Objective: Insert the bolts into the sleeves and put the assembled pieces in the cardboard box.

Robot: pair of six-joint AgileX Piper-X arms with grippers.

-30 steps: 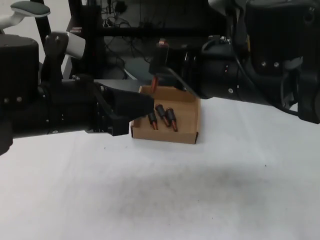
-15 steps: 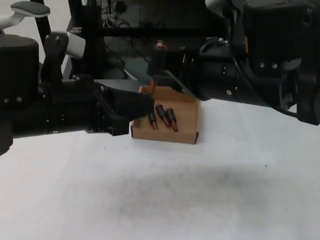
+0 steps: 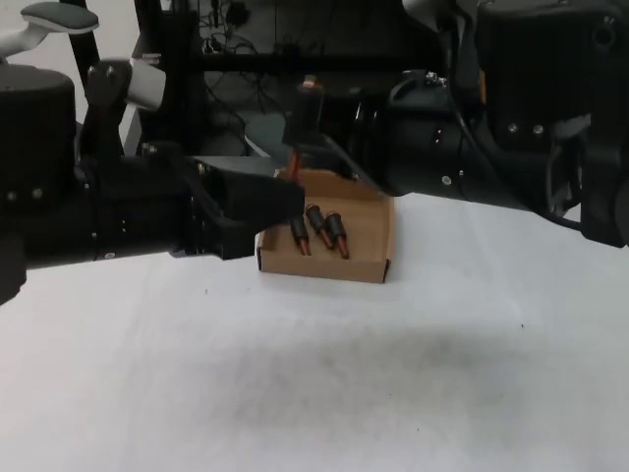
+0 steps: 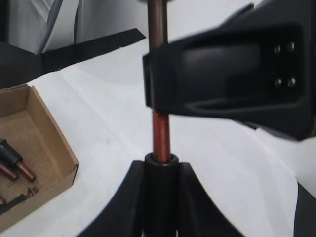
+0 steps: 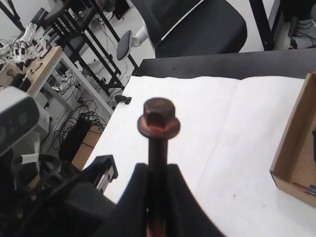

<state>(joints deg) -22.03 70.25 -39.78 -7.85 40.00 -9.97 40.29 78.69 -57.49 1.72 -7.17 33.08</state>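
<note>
Bolt, coppery, flanged hex head

- Right pincer: in the middle of the frame, at its edge. Both black fingers are closed against the shank of a bolt.
- Bolt: copper-coloured and upright between the fingers, with its flanged hex head at frame centre, clear of the fingertips.
- Desk: white cover, lying behind the bolt.
- Cardboard box: open, on the desk at the frame's edge, well apart from the bolt. A small copper-tipped piece lies inside.
- Black chair: beyond the desk's far edge.
- Cables: on the floor beside the desk.
</note>
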